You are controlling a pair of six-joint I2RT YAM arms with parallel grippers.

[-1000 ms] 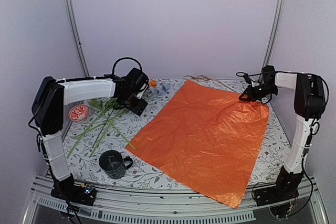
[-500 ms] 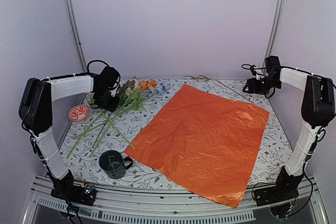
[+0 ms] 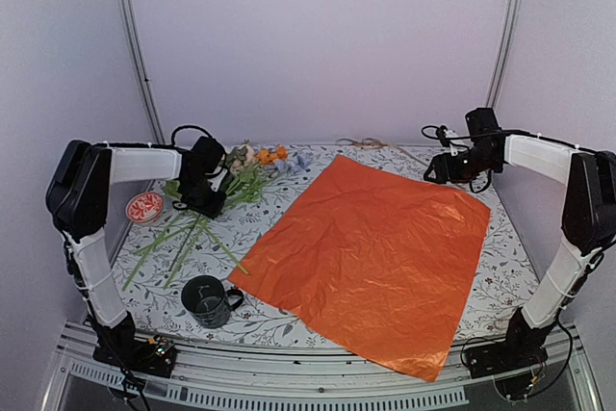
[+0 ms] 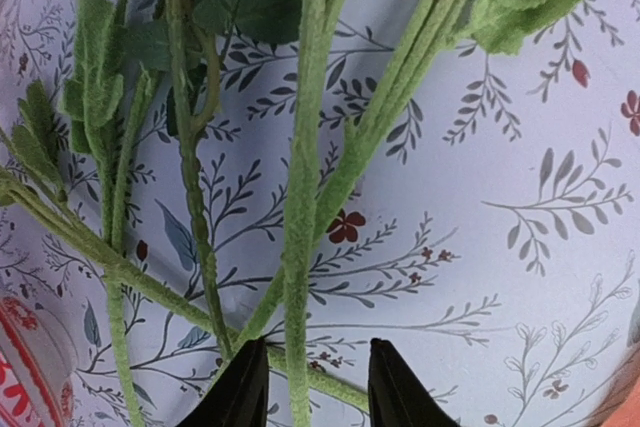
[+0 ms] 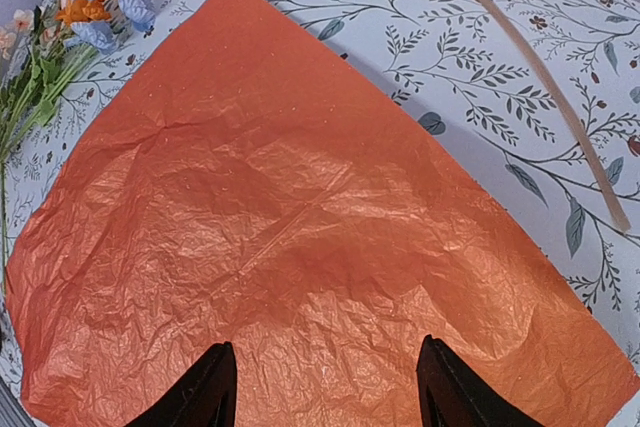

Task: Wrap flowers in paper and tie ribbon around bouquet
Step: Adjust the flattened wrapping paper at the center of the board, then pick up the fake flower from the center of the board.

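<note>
The flowers [image 3: 245,166] lie on the left half of the leafy tablecloth [image 3: 505,262], their peach, orange, white and pale blue heads bunched at the far end and their long green stems fanning out toward the near left. The left gripper [image 4: 305,392] is down over the stems just below the heads. In the left wrist view its two dark fingertips stand partly apart with one fuzzy stem running up between them and another crossing just beside it. Whether the pads actually press on any stem cannot be told. To the right of the flowers the paper [image 3: 375,247] is spread flat, orange-red side up and lightly crinkled, set as a diamond with one corner pointing to the far edge near the flower heads and another reaching the near edge of the table. The right gripper [image 5: 325,397] hangs above the paper's far right part with its fingers spread wide and nothing between them. Beyond that edge the ribbon [image 5: 540,77] lies on the cloth as a thin tan strand. A dark mug [image 3: 207,300] stands near the stem ends, and a small round red-and-white dish [image 3: 144,207] sits left of the stems
</note>
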